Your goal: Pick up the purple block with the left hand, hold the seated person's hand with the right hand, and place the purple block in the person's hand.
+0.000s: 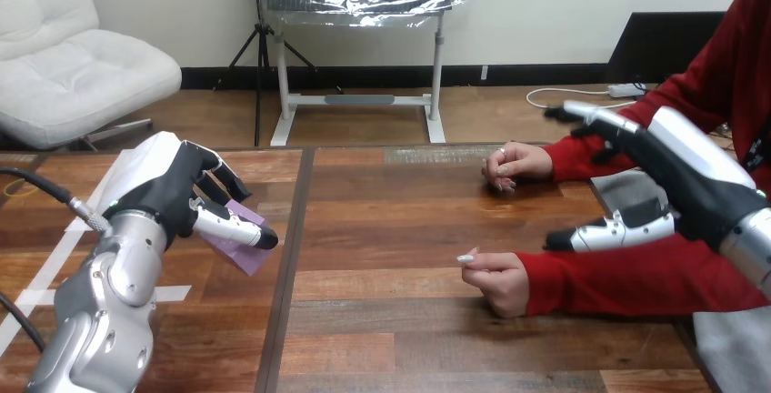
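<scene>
1. Head view, left side: clasping the purple block [247, 249] with the left hand [173, 195], curling fingers over its far edge and laying the thumb across its near face. Keeping it low over the left end of the tabletop [391, 229]; not possible to tell whether lifting it clear or resting it there.
2. Head view, right side: spreading the right hand [686, 184] wide, fingers straight, thumb apart, gripping nothing. Hovering over the red sleeve [636, 279], apart from both of the person's hands.
3. Noting the person's nearer hand [498, 279] and the person's farther hand [516, 164], both lying loosely closed on the tabletop, neither turning palm up.
4. Judging progress: probably finishing the pickup; not yet holding the person's hand, not yet placing the block there.
</scene>
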`<state>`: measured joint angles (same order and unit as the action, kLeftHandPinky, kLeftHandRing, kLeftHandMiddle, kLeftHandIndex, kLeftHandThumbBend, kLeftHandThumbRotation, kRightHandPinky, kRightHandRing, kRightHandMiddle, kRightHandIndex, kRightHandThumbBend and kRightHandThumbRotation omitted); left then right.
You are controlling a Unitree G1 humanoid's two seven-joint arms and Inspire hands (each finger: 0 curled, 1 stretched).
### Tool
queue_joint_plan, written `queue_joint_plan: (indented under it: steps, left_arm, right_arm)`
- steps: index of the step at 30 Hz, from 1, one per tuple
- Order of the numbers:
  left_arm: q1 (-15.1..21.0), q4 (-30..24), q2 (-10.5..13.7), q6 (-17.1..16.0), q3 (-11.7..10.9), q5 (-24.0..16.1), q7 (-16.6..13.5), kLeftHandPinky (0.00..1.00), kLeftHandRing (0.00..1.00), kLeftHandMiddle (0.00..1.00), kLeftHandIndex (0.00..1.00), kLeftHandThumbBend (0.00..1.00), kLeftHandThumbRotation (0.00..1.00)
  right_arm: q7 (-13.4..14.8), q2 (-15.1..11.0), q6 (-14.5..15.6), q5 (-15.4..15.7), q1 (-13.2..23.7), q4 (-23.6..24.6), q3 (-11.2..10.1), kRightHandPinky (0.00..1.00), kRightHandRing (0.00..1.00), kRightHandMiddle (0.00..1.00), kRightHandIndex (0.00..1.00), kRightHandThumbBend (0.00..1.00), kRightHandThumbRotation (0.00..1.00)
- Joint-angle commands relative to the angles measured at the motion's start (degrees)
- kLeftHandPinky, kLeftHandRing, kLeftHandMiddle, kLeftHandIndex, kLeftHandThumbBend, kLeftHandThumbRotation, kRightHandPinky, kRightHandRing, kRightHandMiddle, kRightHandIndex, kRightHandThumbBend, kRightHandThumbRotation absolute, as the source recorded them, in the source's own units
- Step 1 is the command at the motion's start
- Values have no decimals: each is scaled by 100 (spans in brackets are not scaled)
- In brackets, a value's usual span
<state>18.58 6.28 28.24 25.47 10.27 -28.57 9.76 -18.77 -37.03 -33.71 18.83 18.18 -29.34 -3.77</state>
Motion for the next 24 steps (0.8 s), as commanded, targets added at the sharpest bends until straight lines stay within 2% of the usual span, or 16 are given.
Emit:
queue_joint_plan:
  steps: [1,9,18,24]
  left_arm:
    - [138,-318,-6,-123,-166,40,-66,30,37,44,45,74,0]
    - [111,-381,8,-85,-125,-39,-79,29,36,44,46,74,0]
    - [112,-294,-6,-51,-86,-123,-123,30,36,44,46,74,0]
    - [121,-251,-21,-34,-110,-55,-64,29,36,44,47,74,0]
  right_arm:
    - [29,-319,-107,212,771,-304,225,74,88,91,91,100,33]
    - [257,-433,-269,563,1045,-811,464,76,88,90,90,100,29]
    - [426,-501,-269,818,1275,-1210,655,81,89,90,90,100,24]
    - [565,-550,-269,993,1394,-1398,809,83,89,90,90,100,24]
